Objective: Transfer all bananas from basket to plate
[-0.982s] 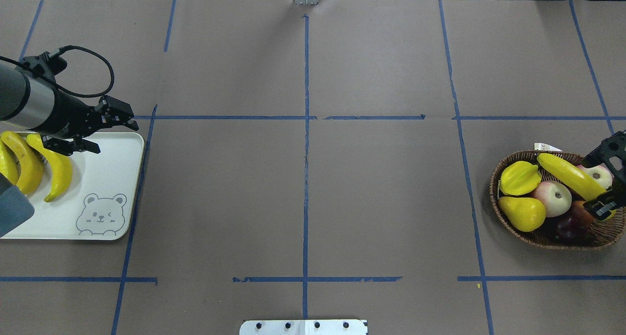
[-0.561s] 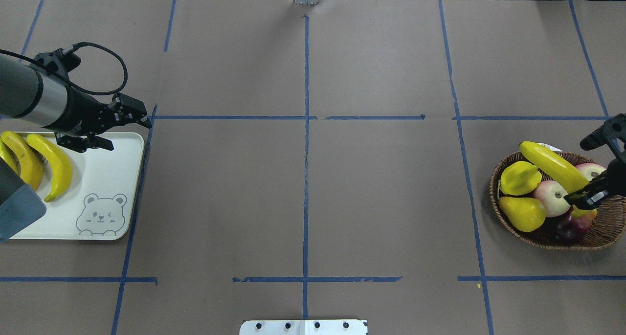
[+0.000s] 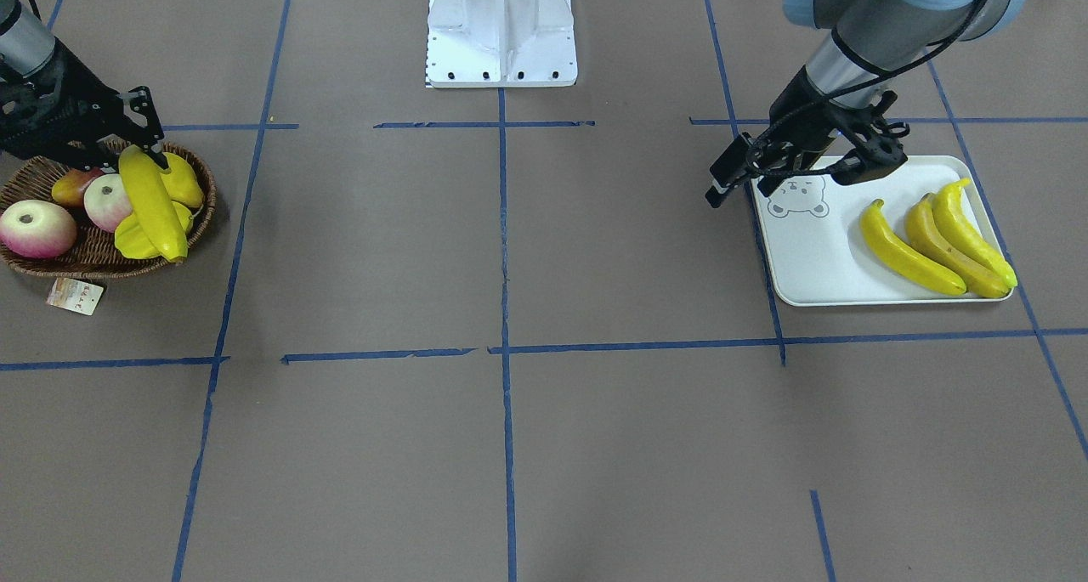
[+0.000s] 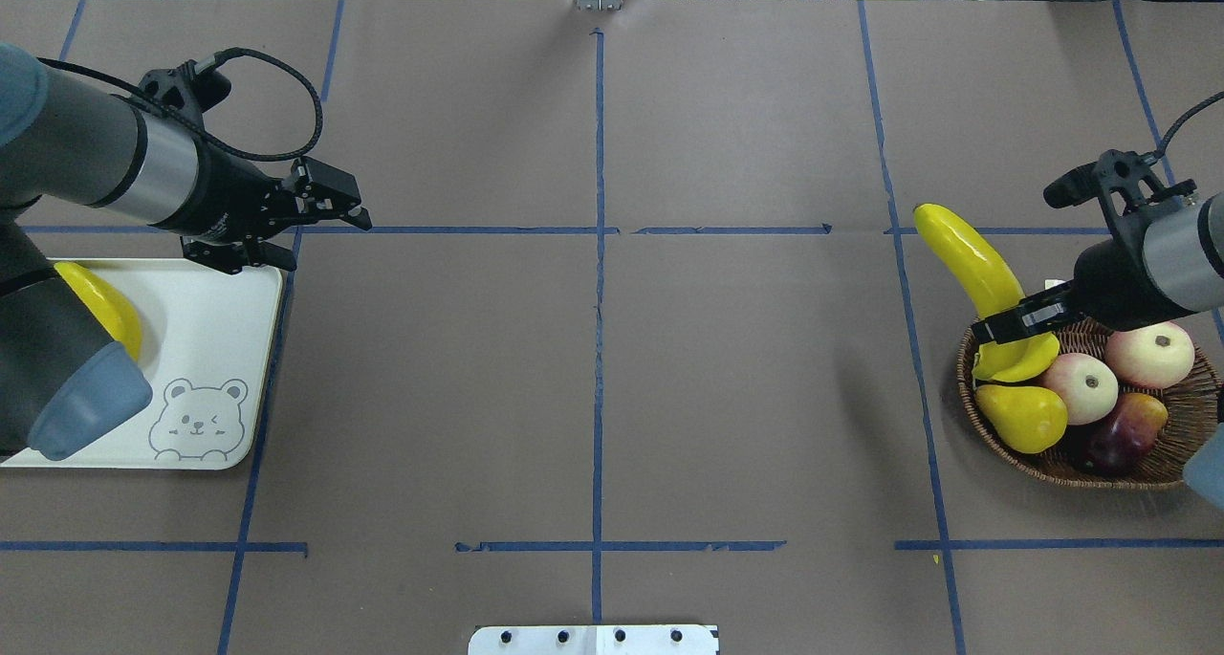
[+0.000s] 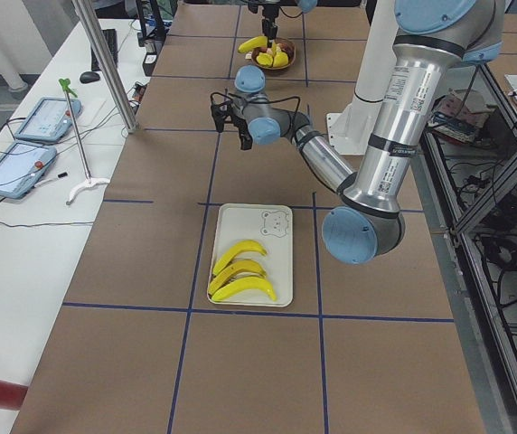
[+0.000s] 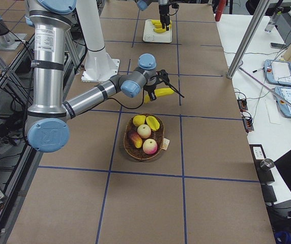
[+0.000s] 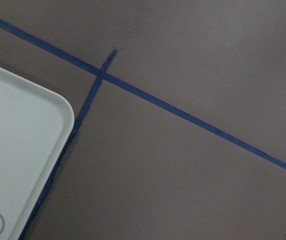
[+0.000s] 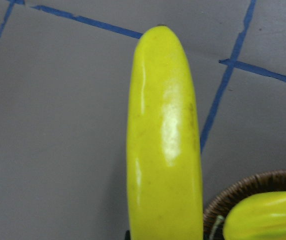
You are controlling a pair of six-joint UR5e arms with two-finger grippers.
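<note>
My right gripper (image 4: 1014, 322) is shut on one end of a yellow banana (image 4: 966, 263) and holds it tilted in the air over the basket's (image 4: 1052, 470) left rim. The banana fills the right wrist view (image 8: 163, 145). Three bananas (image 3: 905, 251) lie side by side on the white bear-print plate (image 3: 812, 259). In the overhead view my left arm hides most of them. My left gripper (image 4: 320, 237) is open and empty above the plate's far right corner (image 7: 28, 145).
The basket holds a yellow pear (image 4: 1023, 416), a starfruit (image 4: 1021, 359), two pink apples (image 4: 1152, 354) and a dark red fruit (image 4: 1114, 437). A paper tag (image 3: 75, 296) lies beside the basket. Blue tape lines cross the brown table between basket and plate.
My right gripper has lifted the banana out of the basket, up and toward the table's middle. My left gripper has moved right, off the plate toward its far right corner.
</note>
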